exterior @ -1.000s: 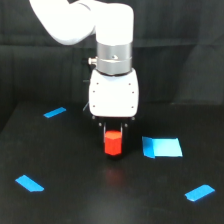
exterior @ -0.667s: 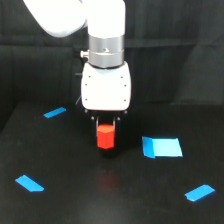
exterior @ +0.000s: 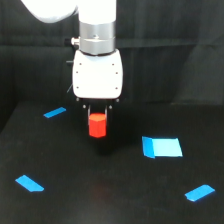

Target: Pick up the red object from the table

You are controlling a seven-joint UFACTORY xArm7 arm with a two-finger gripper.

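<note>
The hand (exterior: 97, 117) sits in the upper middle of the frame, hanging straight down from a white housing (exterior: 97, 76) and a grey wrist ring (exterior: 98, 37), and it is closed around the red block (exterior: 97, 125), whose top is tucked between the dark fingers. The block hangs just below the housing, in the centre of the frame, and appears lifted clear of the black surface (exterior: 110, 200), with a faint reddish reflection on the surface lower down. Around it lie four blue tape pieces: a small strip (exterior: 54, 112) to the upper left, a larger squarish patch (exterior: 161, 147) to the right of the block, a strip (exterior: 29, 183) at the lower left, and another strip (exterior: 199, 192) at the lower right. Behind everything hangs a black curtain (exterior: 170, 55).
</note>
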